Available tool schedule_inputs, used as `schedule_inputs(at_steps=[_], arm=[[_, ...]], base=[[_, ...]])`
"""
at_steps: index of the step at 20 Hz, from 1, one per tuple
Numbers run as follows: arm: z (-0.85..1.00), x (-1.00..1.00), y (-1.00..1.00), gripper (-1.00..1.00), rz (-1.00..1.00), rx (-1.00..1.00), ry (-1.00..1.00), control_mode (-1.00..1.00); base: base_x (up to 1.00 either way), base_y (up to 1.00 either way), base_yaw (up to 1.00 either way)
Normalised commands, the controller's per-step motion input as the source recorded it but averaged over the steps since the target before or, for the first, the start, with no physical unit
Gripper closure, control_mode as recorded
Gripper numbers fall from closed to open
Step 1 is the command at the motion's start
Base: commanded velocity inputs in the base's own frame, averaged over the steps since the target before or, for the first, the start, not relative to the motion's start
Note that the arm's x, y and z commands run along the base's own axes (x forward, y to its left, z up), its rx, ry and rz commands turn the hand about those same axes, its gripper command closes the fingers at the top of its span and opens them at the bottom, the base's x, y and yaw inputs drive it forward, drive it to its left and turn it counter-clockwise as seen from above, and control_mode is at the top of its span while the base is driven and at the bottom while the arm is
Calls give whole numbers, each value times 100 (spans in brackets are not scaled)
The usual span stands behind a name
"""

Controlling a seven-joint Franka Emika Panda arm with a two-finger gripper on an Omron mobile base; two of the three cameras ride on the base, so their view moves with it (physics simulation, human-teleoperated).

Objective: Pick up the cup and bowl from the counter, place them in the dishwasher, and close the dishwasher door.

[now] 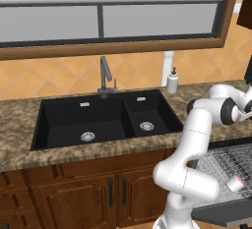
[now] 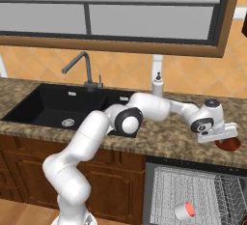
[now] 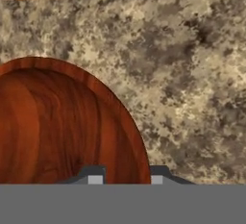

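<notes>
Kitchen, granite worktop [image 2: 169, 139] with black sink [image 1: 98, 120], soap bottle [image 1: 172, 80] behind. Dishwasher [image 2: 193, 190] open, cup [image 2: 184, 211] already lying on rack. Bowl [image 3: 62, 127], reddish wood, on worktop above dishwasher. Gripper [image 3: 123, 180] low over bowl, fingertips [image 3: 95, 179] either side of near rim, spread, not clamped, holding nothing. Step: bowl pickup. Next likely: drop slightly, pinch rim, lift, carry down to rack beside cup; door last. Risk: rim slipping from thin pinch.
</notes>
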Motion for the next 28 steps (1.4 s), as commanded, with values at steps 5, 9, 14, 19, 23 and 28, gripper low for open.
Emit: schedule_inputs(at_steps=[5,9,14,19,23,28], arm=[[-3,-1,1,100,0,0,0,-100],[4,-48,56,100,-3,0,0,-100],[11,-94,35,100,-11,0,0,-100],[11,-100,26,100,-17,2,0,-100],[7,-100,44,100,-18,7,0,-100],[0,-99,16,100,-5,9,0,-100]], base=[[0,0,0],[0,0,0],[0,0,0],[0,0,0],[0,0,0],[0,0,0]])
